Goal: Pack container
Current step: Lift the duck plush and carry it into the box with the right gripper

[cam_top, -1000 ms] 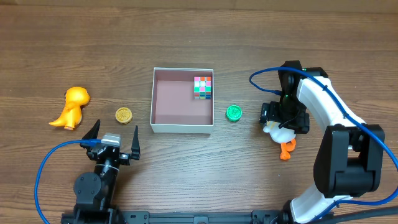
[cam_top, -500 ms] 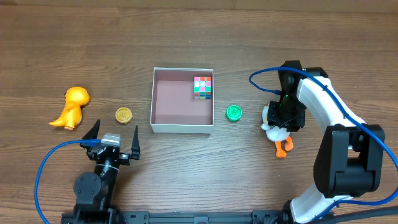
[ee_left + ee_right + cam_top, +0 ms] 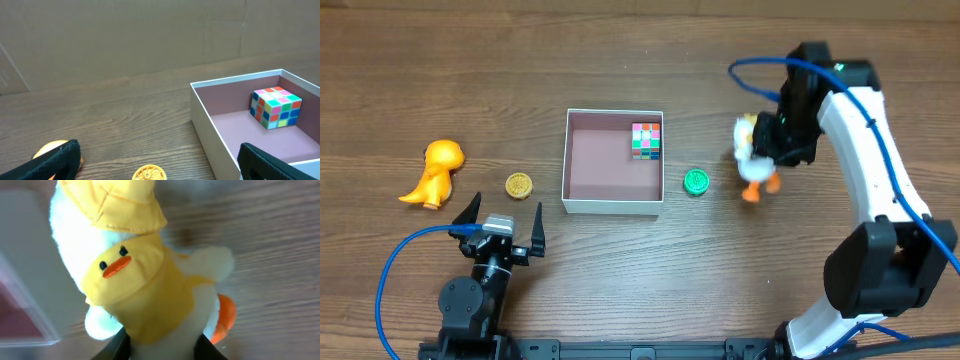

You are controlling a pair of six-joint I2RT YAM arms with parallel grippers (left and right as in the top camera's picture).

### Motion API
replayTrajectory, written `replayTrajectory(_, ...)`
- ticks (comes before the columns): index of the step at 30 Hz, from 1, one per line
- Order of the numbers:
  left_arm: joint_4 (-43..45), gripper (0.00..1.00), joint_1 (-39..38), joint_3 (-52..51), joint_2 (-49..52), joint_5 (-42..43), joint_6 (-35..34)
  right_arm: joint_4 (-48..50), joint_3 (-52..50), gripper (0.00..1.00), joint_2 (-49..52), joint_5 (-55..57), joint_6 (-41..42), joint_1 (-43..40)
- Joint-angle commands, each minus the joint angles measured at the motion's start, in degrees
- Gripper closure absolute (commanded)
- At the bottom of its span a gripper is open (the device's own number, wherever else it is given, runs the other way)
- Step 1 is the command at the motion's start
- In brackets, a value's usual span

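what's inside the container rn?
Only a multicoloured puzzle cube, in the far right corner of the container. The rest of the pinkish floor shows bare from overhead. The patch of floor under the cube is covered.

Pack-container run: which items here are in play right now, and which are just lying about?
In play: container; cube inside it; plush duck, gripped by the right hand.
Lying about: green disc, gold token, orange dinosaur, none touched. The left hand is open, holding nothing.
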Motion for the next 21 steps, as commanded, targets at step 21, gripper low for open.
replayTrajectory(21, 0.04, 0.00, 0.57, -0.28, -0.50, -0.57, 0.87, 3.76, 12.81, 0.71, -1.53, -14.73, 11.69, 22.10)
